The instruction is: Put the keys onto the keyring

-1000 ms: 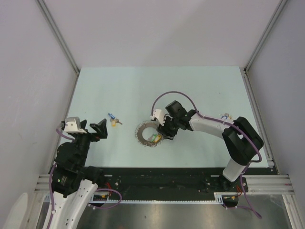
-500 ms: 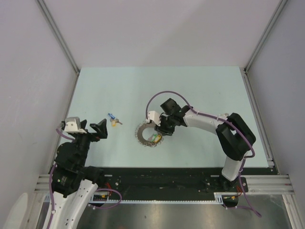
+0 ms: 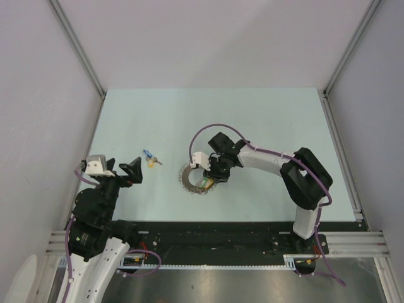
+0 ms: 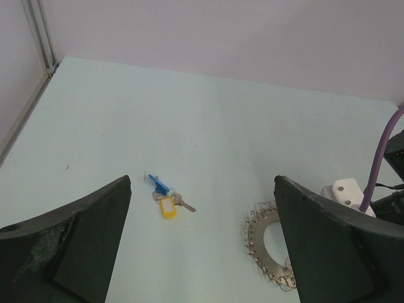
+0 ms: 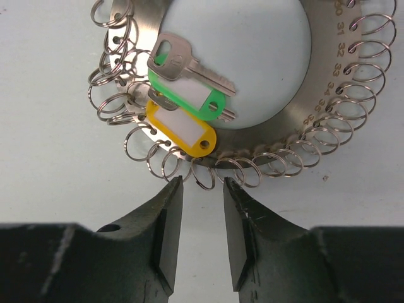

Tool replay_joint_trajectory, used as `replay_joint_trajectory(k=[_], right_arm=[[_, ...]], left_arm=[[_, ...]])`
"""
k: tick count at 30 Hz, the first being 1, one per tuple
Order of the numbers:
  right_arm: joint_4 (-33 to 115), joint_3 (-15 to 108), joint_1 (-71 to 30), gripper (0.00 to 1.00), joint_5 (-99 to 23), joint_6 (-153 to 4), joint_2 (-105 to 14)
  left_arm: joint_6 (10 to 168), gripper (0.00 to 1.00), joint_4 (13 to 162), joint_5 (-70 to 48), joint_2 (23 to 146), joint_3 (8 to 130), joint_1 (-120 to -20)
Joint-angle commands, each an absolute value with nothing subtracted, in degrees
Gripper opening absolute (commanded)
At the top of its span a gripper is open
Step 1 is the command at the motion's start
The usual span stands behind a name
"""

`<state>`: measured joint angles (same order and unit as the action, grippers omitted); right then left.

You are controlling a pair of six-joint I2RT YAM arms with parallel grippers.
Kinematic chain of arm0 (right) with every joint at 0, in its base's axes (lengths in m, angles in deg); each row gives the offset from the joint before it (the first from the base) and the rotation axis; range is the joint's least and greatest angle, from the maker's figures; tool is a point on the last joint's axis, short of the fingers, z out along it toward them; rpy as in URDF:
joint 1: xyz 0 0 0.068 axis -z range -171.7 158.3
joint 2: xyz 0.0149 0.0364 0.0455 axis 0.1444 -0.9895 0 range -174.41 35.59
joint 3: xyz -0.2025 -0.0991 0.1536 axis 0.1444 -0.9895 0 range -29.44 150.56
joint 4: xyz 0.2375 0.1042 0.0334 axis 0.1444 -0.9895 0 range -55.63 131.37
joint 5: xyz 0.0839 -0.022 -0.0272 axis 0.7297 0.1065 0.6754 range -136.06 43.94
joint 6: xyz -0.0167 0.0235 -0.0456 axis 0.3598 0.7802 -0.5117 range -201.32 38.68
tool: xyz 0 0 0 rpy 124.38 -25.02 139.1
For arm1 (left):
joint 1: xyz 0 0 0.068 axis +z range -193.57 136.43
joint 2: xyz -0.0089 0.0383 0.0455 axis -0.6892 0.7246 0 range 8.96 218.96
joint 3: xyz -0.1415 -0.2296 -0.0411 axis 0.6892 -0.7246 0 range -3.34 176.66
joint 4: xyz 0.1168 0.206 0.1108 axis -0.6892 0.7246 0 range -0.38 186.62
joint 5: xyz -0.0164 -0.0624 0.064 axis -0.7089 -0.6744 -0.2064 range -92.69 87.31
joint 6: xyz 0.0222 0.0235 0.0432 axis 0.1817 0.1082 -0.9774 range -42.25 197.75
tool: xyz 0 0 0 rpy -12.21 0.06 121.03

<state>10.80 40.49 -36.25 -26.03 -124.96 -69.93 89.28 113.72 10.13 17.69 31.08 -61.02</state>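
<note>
The keyring [image 3: 191, 178] is a flat silvery disc edged with many small split rings, lying mid-table; it also shows in the right wrist view [image 5: 297, 123] and the left wrist view [image 4: 257, 232]. A silver key with a green tag [image 5: 189, 95] and a yellow tag [image 5: 182, 129] lie on its near-right part. My right gripper [image 5: 202, 184] hovers just above the disc's edge, jaws a narrow gap apart, with one small split ring at the tips and nothing gripped; it shows in the top view too [image 3: 213, 172]. A blue and a yellow key [image 4: 165, 199] lie together on the table [image 3: 150, 159]. My left gripper [image 4: 202, 183] is wide open and empty.
Metal frame rails run along the table's left [image 3: 79, 47] and right [image 3: 344, 158] sides. A purple cable [image 3: 205, 129] loops over the right wrist. White walls enclose the pale green table [image 3: 265, 120].
My right gripper has stayed over the keyring, turning a little and closing partway. The left arm, the keyring and the blue and yellow keys have not moved.
</note>
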Motion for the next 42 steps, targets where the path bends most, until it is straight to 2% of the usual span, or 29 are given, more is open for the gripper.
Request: replay_joint_trajectory(k=[1, 15, 18, 20, 21, 28, 33, 37, 42], right_arm=[[9.2, 43.7, -36.3, 0.35, -24.4, -126.6, -71.5], [6.7, 45.3, -35.9, 0.26, -22.2, -127.3, -73.6], [6.0, 45.8, -35.6, 0.17, -21.8, -127.2, -73.8], [5.6, 45.9, -35.4, 0.01, -21.7, -127.0, -73.2], [5.7, 45.9, -35.3, 0.0, -21.6, -126.9, -73.0], [6.0, 45.9, -35.3, 0.0, -21.1, -124.0, -67.1], [7.5, 45.9, -35.1, 0.0, -21.2, -119.2, -61.5], [10.9, 44.4, -35.3, 0.0, -22.7, -113.8, -56.3], [22.7, 39.5, -35.2, 0.0, -25.9, -108.2, -48.0]], left_arm=[[88.4, 1.0, 112.0, 7.9, 17.9, 30.9, -60.6], [88.4, 1.0, 111.9, 7.7, 18.0, 30.9, -60.6], [88.3, 1.0, 111.9, 7.5, 18.2, 30.9, -60.5], [88.3, 1.0, 111.9, 7.4, 18.2, 30.9, -60.5], [88.4, 1.0, 111.9, 7.3, 18.3, 30.9, -60.5], [88.2, 1.0, 111.5, 6.5, 18.4, 30.9, -60.4], [87.2, 1.0, 109.1, -1.8, 19.9, 30.5, -60.4], [86.5, 1.0, 107.9, -9.4, 25.4, 31.9, -60.4], [85.7, 1.0, 106.8, -20.0, 37.2, 38.1, -60.5]])
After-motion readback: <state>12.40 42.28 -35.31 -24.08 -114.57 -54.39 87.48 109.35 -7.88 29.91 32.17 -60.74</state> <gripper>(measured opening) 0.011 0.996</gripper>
